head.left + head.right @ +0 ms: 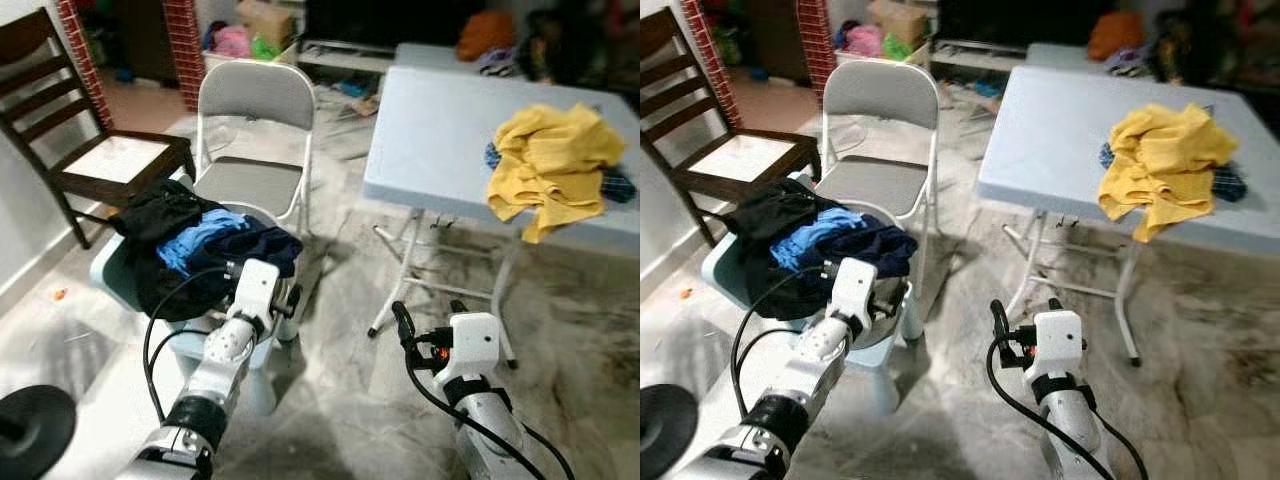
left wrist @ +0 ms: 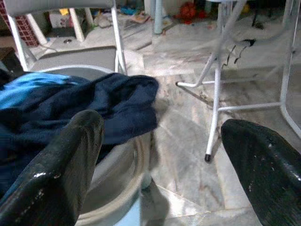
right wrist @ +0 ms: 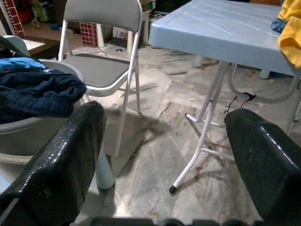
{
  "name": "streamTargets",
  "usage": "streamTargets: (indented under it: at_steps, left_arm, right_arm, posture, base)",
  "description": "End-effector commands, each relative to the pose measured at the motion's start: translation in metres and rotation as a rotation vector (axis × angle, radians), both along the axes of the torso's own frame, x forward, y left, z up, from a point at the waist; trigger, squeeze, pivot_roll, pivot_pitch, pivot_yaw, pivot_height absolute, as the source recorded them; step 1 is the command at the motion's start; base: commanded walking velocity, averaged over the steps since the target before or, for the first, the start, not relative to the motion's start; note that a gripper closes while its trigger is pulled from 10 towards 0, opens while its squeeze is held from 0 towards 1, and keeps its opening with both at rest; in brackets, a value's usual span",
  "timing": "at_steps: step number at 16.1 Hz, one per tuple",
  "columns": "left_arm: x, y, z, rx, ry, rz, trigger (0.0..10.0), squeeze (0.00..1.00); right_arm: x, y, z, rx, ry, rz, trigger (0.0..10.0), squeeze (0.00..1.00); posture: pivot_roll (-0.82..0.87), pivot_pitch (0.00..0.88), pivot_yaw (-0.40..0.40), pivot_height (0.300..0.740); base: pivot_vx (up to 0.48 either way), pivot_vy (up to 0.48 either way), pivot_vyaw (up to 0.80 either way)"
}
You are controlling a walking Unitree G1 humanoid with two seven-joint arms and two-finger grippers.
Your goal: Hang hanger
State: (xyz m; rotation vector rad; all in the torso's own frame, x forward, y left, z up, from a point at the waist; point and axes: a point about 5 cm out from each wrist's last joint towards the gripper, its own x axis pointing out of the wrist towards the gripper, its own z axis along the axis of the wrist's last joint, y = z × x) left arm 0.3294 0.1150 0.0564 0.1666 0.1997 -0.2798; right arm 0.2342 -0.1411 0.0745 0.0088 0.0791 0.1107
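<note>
I am seeing no hanger anywhere, so the hanging is, I judge, not yet begun; my left jaws (image 2: 155, 155) are gaping wide just beside the clothes basket (image 1: 120, 285); my right jaws (image 3: 164, 155) are spread wide, empty, held up near the table (image 1: 440, 130).

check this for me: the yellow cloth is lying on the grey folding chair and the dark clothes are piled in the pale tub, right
Not quite. The yellow cloth lies on the white folding table, not on the grey folding chair, whose seat is bare, as the left eye view shows. The dark clothes are indeed piled in the pale tub.
</note>
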Motion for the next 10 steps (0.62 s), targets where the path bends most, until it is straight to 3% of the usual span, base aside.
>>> streamTargets:
  at_steps: [1, 4, 10]
  left_arm:
    - [-0.0007, 0.0082, -0.0002, 0.008, -0.007, 0.005, 10.0, 0.0]
    - [-0.0008, 0.0056, 0.0034, -0.024, -0.024, -0.043, 10.0, 0.0]
    - [-0.0009, 0.0056, 0.0058, -0.07, -0.032, -0.067, 10.0, 0.0]
  right_arm:
    - [0.0023, 0.0051, 0.0059, 0.009, -0.022, 0.014, 10.0, 0.0]
    - [0.0026, 0.0067, 0.0052, 0.01, -0.021, 0.021, 10.0, 0.0]
    - [0.003, 0.0085, 0.0054, 0.006, -0.024, 0.042, 10.0, 0.0]
  posture:
    - [0.04, 0.038, -0.086, 0.74]
    - [0.05, 0.036, -0.086, 0.74]
    - [0.05, 0.033, -0.09, 0.74]
  base:
    - [0.0, 0.0, 0.0]
    - [0.0, 0.0, 0.0]
    - [0.39, 0.0, 0.0]
